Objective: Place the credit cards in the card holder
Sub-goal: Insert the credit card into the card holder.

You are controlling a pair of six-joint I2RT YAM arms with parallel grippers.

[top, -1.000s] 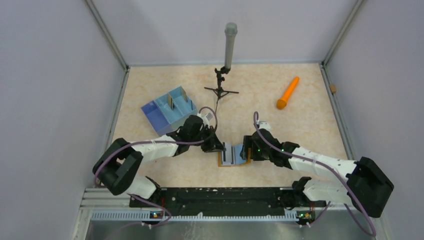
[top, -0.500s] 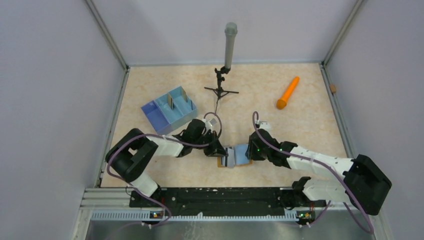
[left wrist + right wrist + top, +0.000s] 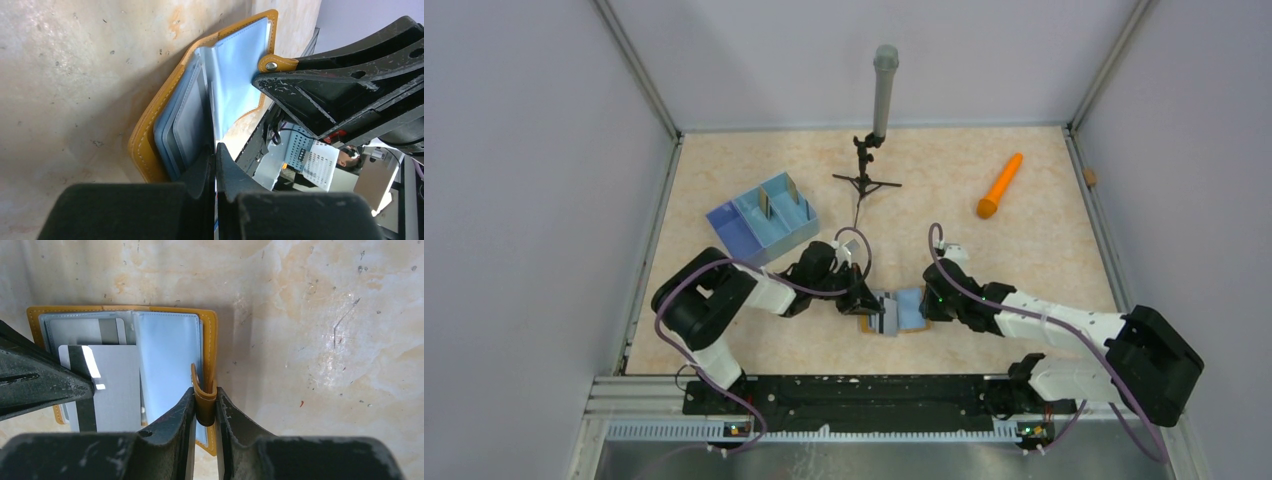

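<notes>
From up top the card holder [image 3: 902, 318] is only covered at its ends by the left gripper [image 3: 871, 302] and right gripper [image 3: 927, 304], and the striped card and a light-blue pocket can be made out. On the right wrist cam the striped card [image 3: 115, 385] loses its left end under the left gripper, and the holder's bottom edge is blocked by the right fingers. Left wrist cam hides the holder's lower corner behind its own fingers.

Beige marbled tabletop [image 3: 724, 180], scuffed, boxed on 3 sides by plain pale-grey wall panels [image 3: 524, 180] w/ metal corner posts [image 3: 638, 70]; alu rail [image 3: 874, 430] along near edge; even light.
</notes>
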